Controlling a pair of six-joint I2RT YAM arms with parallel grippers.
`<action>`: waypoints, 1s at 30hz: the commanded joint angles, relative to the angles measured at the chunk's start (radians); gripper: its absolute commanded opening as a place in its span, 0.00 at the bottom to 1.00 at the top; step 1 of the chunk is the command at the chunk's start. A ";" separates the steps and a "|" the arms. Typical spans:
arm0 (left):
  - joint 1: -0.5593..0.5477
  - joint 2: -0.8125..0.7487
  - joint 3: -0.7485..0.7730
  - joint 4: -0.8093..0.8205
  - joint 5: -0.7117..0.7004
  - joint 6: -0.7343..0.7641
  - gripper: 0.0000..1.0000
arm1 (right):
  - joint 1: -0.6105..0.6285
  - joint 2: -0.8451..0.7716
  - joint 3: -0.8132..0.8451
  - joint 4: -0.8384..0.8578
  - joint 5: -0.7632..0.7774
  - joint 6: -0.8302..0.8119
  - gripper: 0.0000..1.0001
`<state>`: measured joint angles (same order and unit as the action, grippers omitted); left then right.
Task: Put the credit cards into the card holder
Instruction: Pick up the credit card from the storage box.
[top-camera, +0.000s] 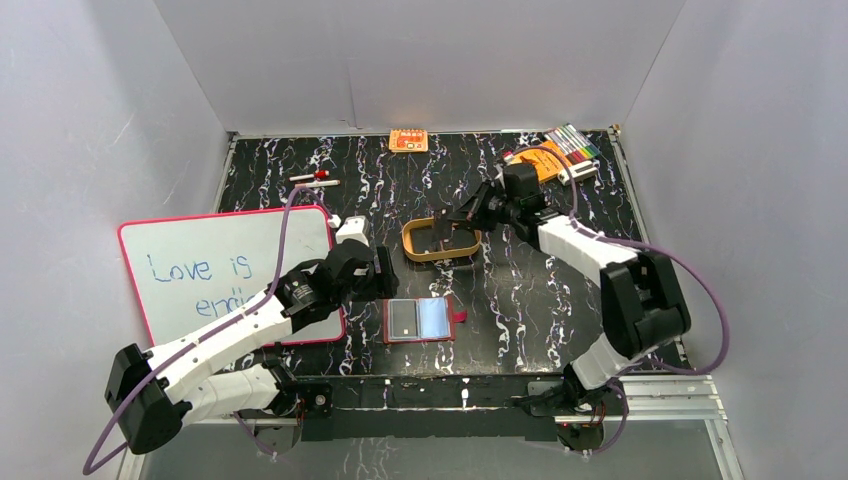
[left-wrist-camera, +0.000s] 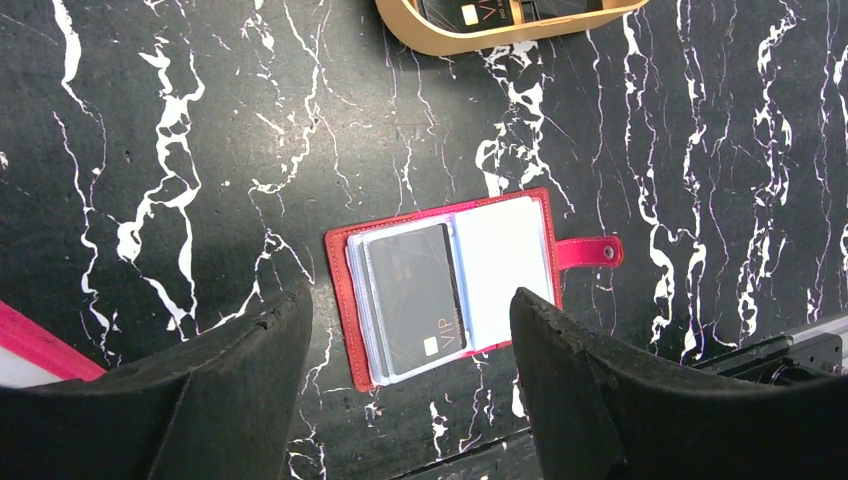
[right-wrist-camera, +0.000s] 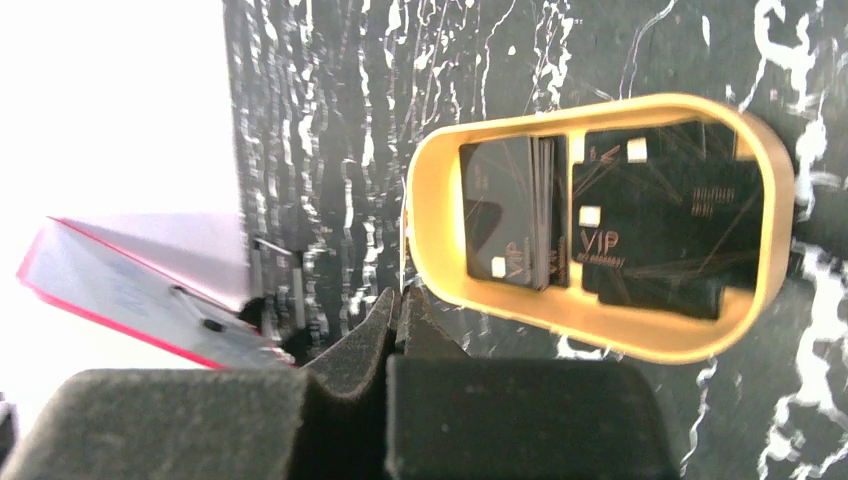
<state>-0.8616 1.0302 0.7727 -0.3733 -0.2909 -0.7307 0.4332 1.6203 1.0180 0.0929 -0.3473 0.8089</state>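
Observation:
The dark red card holder (top-camera: 420, 320) lies open on the black marbled table near the front edge. In the left wrist view it (left-wrist-camera: 340, 300) holds a dark VIP credit card (left-wrist-camera: 415, 300) in its left clear pocket; the right pocket looks pale. My left gripper (left-wrist-camera: 410, 300) is open and empty, above the holder; in the top view it (top-camera: 378, 272) is just to the holder's upper left. More dark VIP cards (right-wrist-camera: 510, 215) lie in a tan oval tray (right-wrist-camera: 600, 325). My right gripper (right-wrist-camera: 400, 295) is shut and empty, its tips high over the tray.
A whiteboard (top-camera: 230, 270) with a red frame lies at the left under my left arm. An orange packet (top-camera: 408, 140) sits at the back wall. Markers (top-camera: 572, 145) and an orange booklet (top-camera: 540, 160) lie at the back right. A pen (top-camera: 313, 180) lies at the back left.

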 joint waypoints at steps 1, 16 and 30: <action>-0.003 -0.033 0.025 -0.032 -0.046 -0.023 0.69 | -0.025 -0.143 -0.046 -0.042 0.041 0.354 0.00; -0.002 -0.032 0.028 -0.039 -0.011 -0.066 0.68 | -0.024 -0.229 0.065 -0.266 0.041 0.383 0.00; -0.003 0.067 -0.057 0.069 0.213 -0.012 0.61 | 0.136 -0.459 -0.295 -0.262 -0.054 -0.247 0.00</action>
<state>-0.8616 1.0588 0.7479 -0.3477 -0.1696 -0.7624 0.5198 1.1656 0.8017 -0.1631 -0.3882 0.6762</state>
